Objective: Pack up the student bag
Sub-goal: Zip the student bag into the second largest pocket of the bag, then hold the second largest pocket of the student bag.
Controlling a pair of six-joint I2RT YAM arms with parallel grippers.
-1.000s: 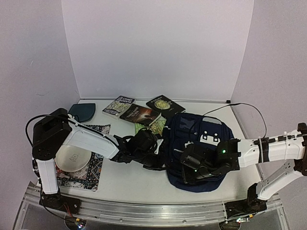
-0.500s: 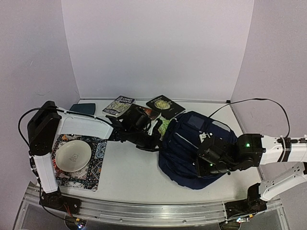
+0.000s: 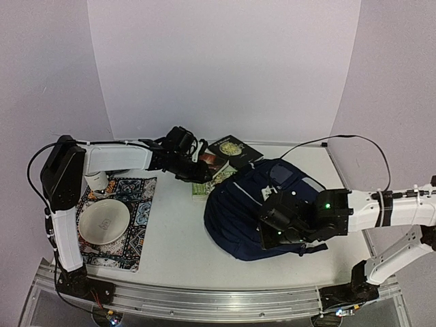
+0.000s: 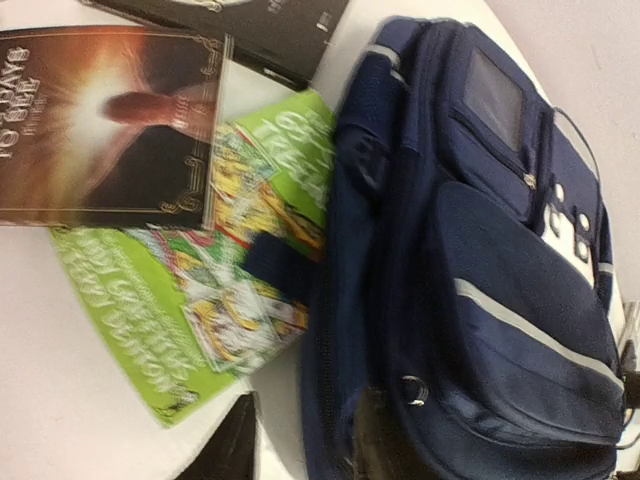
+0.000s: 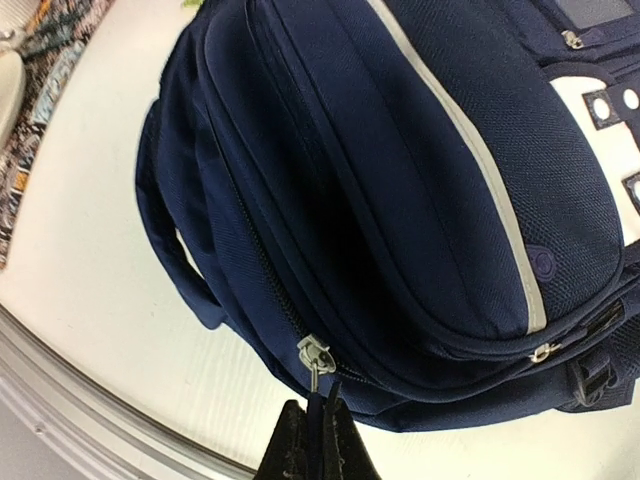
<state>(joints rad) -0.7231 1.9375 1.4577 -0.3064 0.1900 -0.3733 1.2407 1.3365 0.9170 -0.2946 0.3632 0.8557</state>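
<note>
Right wrist: the zipper pull [image 5: 316, 360] of the student bag [image 5: 400, 180] is pinched by the right gripper [image 5: 318, 425]. The left gripper [image 4: 305, 430] is seen parted, empty.

Left arm [image 3: 116, 158] stretched forward, left claw [image 4: 297, 455] parted, right arm [image 3: 388, 208] angled inward, right claw [image 5: 312, 432] pinched on zipper pull [image 5: 318, 358].

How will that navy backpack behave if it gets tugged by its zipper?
Probably floppy: the student bag is soft fabric that bulges and creases. Lying flat on the smooth table, it would likely slide rather than tip. The zipper pull pinched in the right gripper may drag loose fabric before the zipper runs.
</note>
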